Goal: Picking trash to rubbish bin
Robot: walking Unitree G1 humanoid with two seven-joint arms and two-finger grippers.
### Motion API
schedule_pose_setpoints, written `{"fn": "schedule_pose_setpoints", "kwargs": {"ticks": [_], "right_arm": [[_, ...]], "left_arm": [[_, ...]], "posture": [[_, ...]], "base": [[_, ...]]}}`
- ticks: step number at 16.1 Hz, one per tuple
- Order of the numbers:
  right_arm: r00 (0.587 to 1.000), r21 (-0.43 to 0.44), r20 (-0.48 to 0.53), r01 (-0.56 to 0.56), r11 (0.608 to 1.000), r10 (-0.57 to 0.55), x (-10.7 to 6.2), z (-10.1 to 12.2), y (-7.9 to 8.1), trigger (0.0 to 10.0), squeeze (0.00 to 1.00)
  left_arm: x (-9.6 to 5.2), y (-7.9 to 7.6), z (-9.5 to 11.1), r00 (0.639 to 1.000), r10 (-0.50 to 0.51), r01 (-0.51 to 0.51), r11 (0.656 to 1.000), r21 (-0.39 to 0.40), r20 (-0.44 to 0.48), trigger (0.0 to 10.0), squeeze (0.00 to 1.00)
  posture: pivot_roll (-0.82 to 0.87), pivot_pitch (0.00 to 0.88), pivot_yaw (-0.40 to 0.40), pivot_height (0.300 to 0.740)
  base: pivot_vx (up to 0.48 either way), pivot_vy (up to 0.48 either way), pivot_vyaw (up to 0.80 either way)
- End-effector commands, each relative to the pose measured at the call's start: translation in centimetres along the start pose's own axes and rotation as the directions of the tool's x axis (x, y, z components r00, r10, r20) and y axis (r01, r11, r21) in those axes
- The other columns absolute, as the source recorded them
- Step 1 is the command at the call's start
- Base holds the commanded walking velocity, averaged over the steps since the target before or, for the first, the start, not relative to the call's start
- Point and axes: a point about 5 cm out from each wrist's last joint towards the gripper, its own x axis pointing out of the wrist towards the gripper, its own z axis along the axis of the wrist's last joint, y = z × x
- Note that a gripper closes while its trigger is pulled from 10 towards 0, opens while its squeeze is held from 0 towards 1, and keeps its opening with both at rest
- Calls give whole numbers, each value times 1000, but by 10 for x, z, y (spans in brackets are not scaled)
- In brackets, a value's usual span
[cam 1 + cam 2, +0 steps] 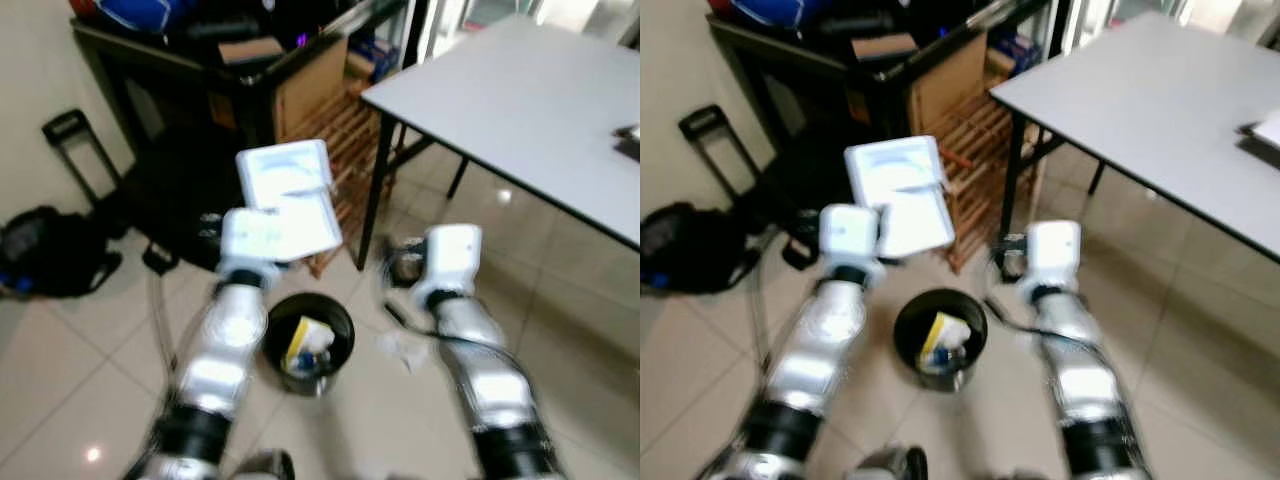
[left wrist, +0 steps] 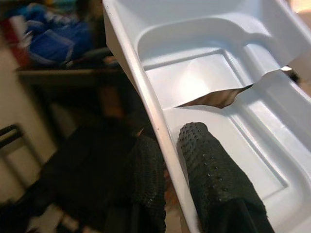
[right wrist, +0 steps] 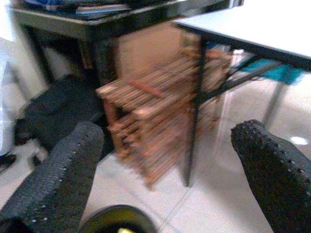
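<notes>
One white plastic clamshell food tray [image 1: 287, 200], hinged open, is held up above and just behind the round black rubbish bin [image 1: 343, 322], its long axis running away from the robot. The left hand [image 2: 167, 167] pinches the tray's rim between two fingers. The right hand [image 3: 167, 170] is spread wide, holding nothing, near the bin, which holds yellow and white trash [image 1: 306, 343].
</notes>
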Motion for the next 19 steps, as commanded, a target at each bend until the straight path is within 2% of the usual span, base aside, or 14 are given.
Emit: {"fn": "schedule_pose_setpoints", "kwargs": {"ticks": [1,17,19], "right_arm": [[1000,-17,1,20,1000,-20,-1,1,-8,10000,0],[1000,-17,-1,4,1000,-4,0,-1,-4,10000,0],[1000,-17,-5,3,1000,-3,-1,-1,-4,10000,0]], "left_arm": [[0,-8,3,1000,-24,24,1000,-11,5,10000,0],[0,-10,3,999,-41,41,999,-7,9,10000,0],[-1,-12,6,998,-54,54,999,1,34,10000,0]], "posture": [[-45,165,35,740],[-45,144,42,740],[-44,148,42,740]], "base": [[435,0,0],[435,0,0],[154,0,0]]}}
